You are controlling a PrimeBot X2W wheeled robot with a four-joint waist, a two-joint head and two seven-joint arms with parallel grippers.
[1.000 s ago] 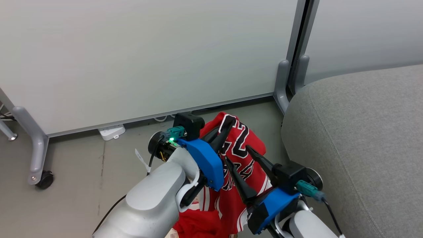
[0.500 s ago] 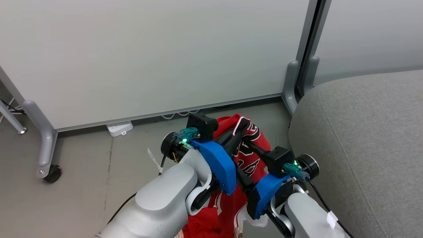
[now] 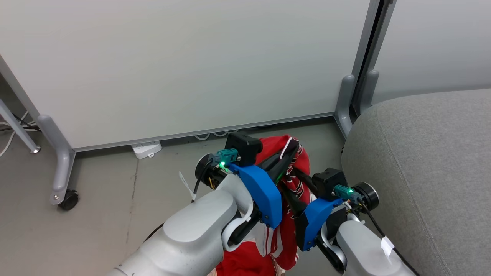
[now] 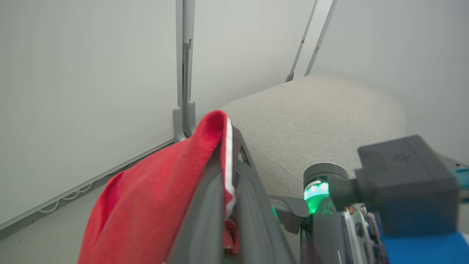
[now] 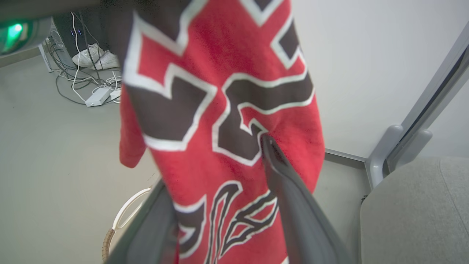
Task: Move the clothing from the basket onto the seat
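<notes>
While left tool pinches the clothing, right wrist view shows right tool partly open

Two grippers: left gripper and right gripper. One red garment hangs between them. One grey seat lies beside the right gripper. Below that gripper is one basket, beyond it two white shoes.

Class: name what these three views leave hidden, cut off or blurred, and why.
- basket: mostly cut off by the bottom edge, right wrist view.
- clothing, lower end: behind the left forearm, head view.
- seat: far side cut by the right edge, head view.
</notes>
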